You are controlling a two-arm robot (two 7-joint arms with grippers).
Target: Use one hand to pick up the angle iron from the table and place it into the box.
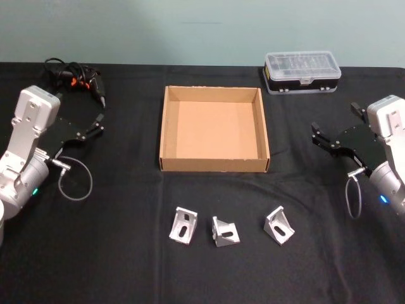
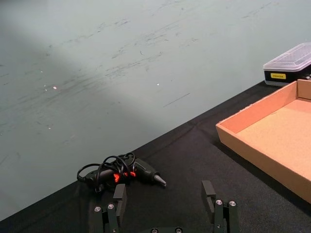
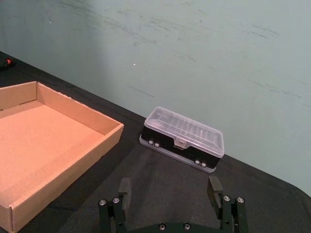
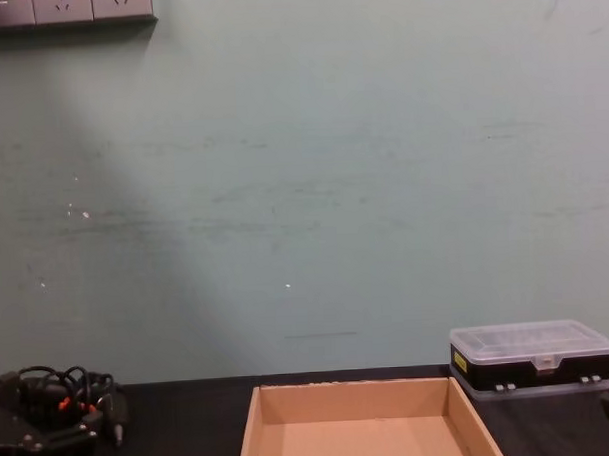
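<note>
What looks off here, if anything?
Nothing stands out. The tan cardboard box sits square and empty; three silver metal angle irons lie in a row on the black table. The black left hand and right hand are open, parked aside.

Plain black tabletop (image 1: 126, 272). Tan, unprinted box (image 1: 213, 164). Silver-grey angle irons (image 1: 183, 226) (image 1: 224, 232) (image 1: 279, 225). Black case (image 1: 302, 71) with clear lid (image 3: 184, 131) and yellow label (image 2: 278, 76). Black corded tool (image 1: 79, 77), orange-red marks. Pale green wall (image 1: 190, 31). Black left pincer (image 1: 100, 124), black right pincer (image 1: 315, 136), silver-grey arms (image 1: 28, 133) (image 1: 389, 120).
</note>
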